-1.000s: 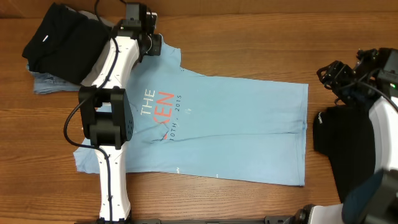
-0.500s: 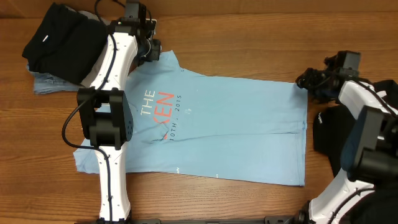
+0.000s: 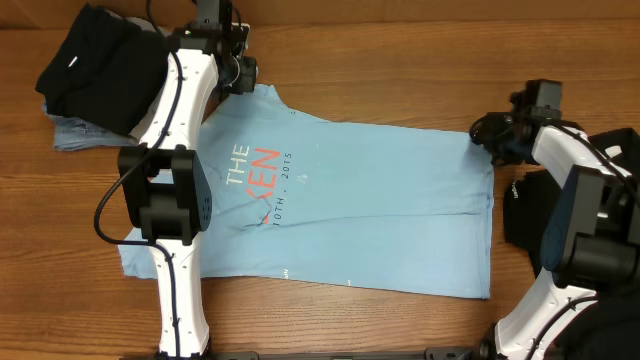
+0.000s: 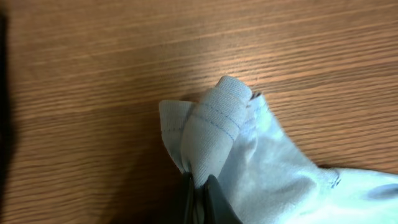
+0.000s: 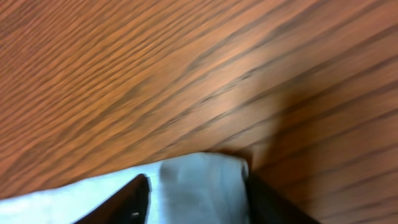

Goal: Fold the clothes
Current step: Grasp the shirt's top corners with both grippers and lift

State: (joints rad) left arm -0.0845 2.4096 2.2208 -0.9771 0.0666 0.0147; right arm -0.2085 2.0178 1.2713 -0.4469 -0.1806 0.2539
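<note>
The light blue T-shirt point(image 3: 370, 205) with white and coral-red lettering lies spread flat on the wooden table. My left gripper point(image 3: 243, 78) is shut on the shirt's far left sleeve hem, whose bunched fabric point(image 4: 214, 134) rises between the fingers point(image 4: 211, 199). My right gripper point(image 3: 487, 133) is at the shirt's far right corner, open, its fingers point(image 5: 134, 196) straddling the corner fabric point(image 5: 199, 186). A black garment with a white neck label point(image 3: 95, 65) lies at the far left.
A second dark garment point(image 3: 525, 215) lies at the right edge beside the right arm. A bluish cloth point(image 3: 75, 135) peeks out under the black garment at the left. Bare wooden table point(image 3: 400, 60) runs along the far side.
My right gripper has come in from the right edge to the shirt's far right corner. My left gripper has shifted slightly nearer with the sleeve.
</note>
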